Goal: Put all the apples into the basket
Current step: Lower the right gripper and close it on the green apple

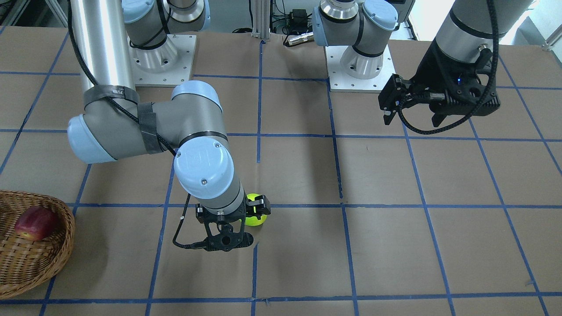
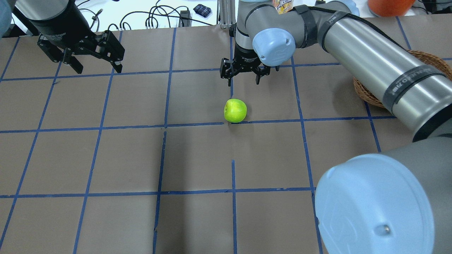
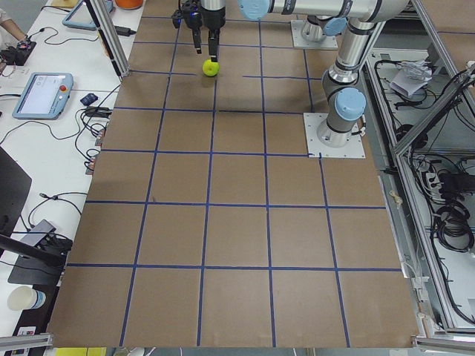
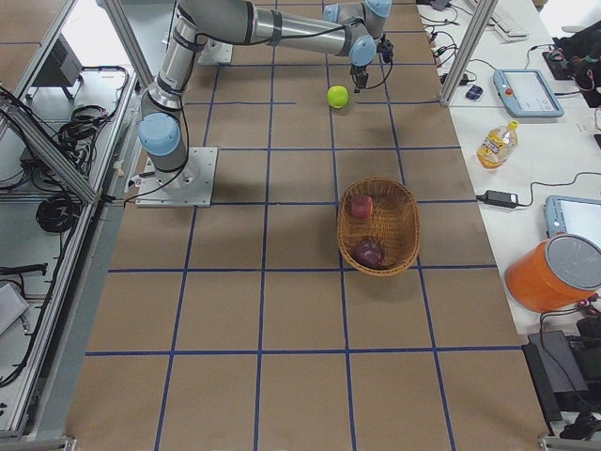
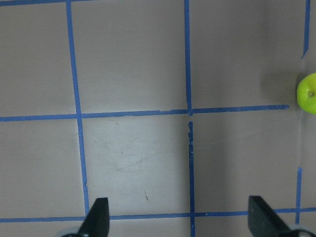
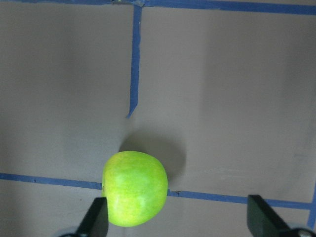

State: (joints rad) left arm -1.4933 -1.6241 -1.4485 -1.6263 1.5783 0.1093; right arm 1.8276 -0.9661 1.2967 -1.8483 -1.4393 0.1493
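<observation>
The right end effector [image 2: 243,82], fingers spread wide and empty, should shift toward 9 o'clock in the overhead view until the green apple [image 2: 235,110] sits midway between its fingers. It can then drop straight and close gently across the widest girth, since round fruit may roll. The apple rests on the table [image 2: 197,158], off-centre in the wrist view, just beside the finger at 7 o'clock. The left end effector [image 2: 99,69] hangs open, well apart. Two apples lie in the basket [image 4: 406,209].
</observation>
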